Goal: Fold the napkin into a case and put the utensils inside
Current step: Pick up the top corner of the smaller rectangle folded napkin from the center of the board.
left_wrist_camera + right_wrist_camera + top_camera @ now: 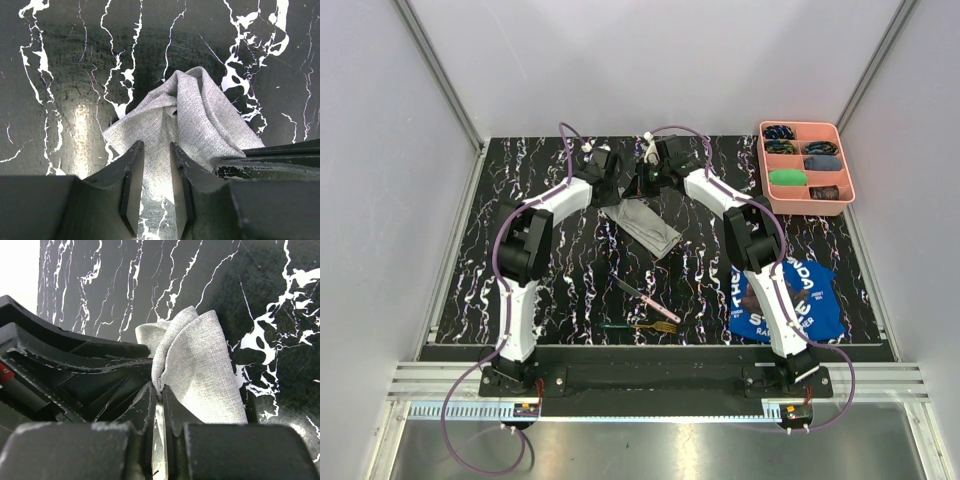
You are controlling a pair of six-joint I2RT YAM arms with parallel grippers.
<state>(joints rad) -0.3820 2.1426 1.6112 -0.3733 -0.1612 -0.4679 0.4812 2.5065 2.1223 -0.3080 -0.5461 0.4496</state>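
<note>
The light grey napkin (647,226) lies folded into a long strip at the back middle of the black marble table, with its far corner lifted into a peak (192,107). My right gripper (161,390) is shut on a raised fold of the napkin (200,365). Right beside it, my left gripper (156,147) stands open, its fingers (132,172) apart over the napkin's far end with cloth showing in the gap. The pink-handled knife (650,297) and the green-handled fork (642,326) lie near the front middle, well clear of both grippers.
A pink compartment tray (807,203) with small items stands at the back right. A blue printed cloth (820,300) lies at the front right, partly under the right arm. White walls enclose the table on three sides.
</note>
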